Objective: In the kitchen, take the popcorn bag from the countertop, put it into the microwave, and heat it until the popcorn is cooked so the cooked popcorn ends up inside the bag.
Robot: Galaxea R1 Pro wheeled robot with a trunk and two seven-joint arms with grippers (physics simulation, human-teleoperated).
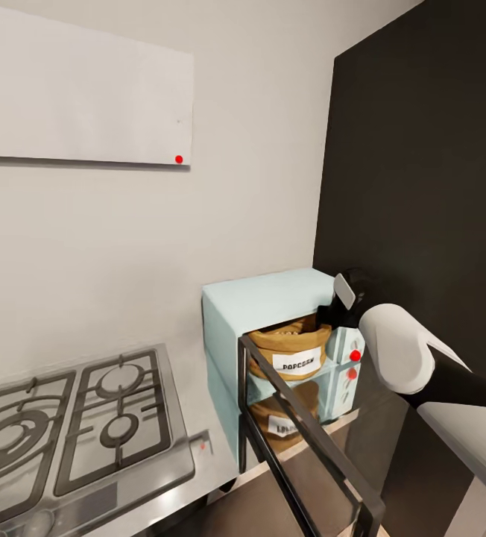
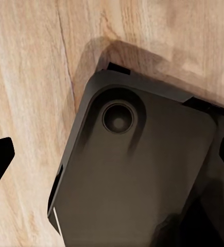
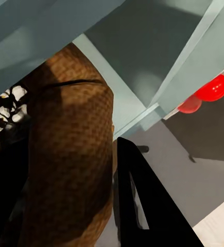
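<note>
The pale blue microwave point(image 1: 273, 298) stands on the grey countertop point(image 1: 180, 488) with its black-framed glass door point(image 1: 303, 440) swung open toward me. The tan popcorn bag point(image 1: 291, 362) sits inside the cavity, its POPCORN label facing out. My right gripper point(image 1: 334, 313) reaches in at the bag's upper right rim and is shut on the popcorn bag point(image 3: 70, 154); one black finger point(image 3: 142, 206) lies against the burlap. Pale popcorn point(image 3: 9, 108) shows in the bag's mouth. My left gripper point(image 2: 112, 164) hangs open over the wooden floor point(image 2: 29, 77).
Red knobs point(image 1: 355, 356) are on the microwave's right panel. A gas hob point(image 1: 71, 425) with black grates lies left of it. A tall dark cabinet point(image 1: 422, 186) rises right behind the microwave, and a white wall cabinet point(image 1: 79, 89) hangs above. My dark base point(image 2: 142, 180) is under the left gripper.
</note>
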